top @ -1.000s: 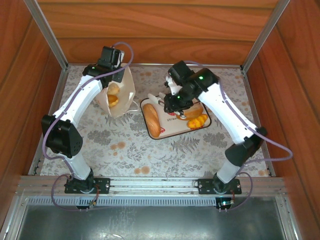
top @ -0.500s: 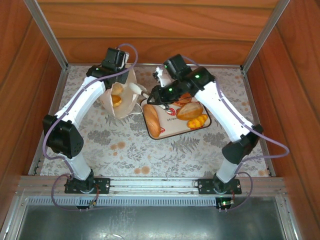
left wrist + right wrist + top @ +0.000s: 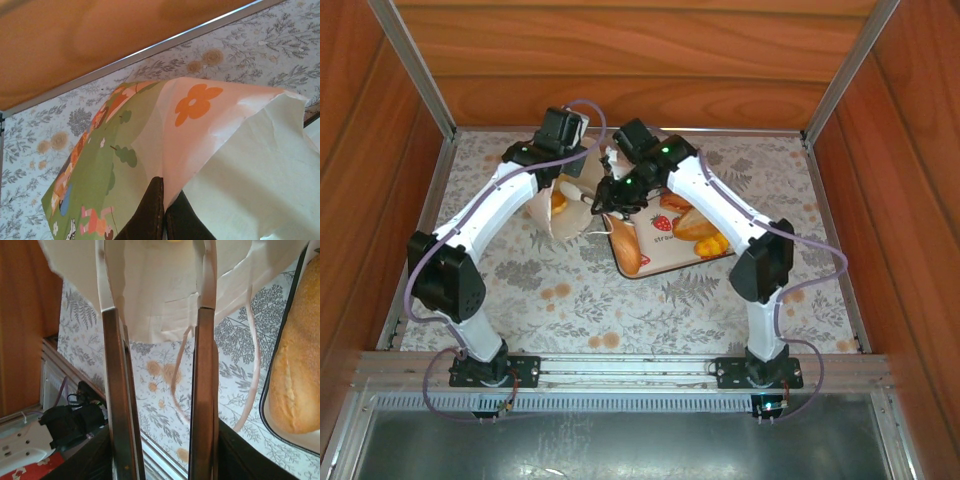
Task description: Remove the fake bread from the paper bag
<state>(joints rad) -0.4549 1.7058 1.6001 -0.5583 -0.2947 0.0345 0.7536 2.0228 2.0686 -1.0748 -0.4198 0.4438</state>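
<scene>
Top external view: white paper bag (image 3: 572,222) sagged open, orange bread (image 3: 560,203) inside; left claw (image 3: 163,200) pinched its rim, right claw (image 3: 157,312) spread apart.

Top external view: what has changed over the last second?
The right gripper swung left off the strawberry tray to the mouth of the paper bag, jaws open. The left gripper shifted slightly right with the bag's top. Unchanged: it stays pinched on the bag's rim, and the baguette and other breads lie on the tray.
</scene>
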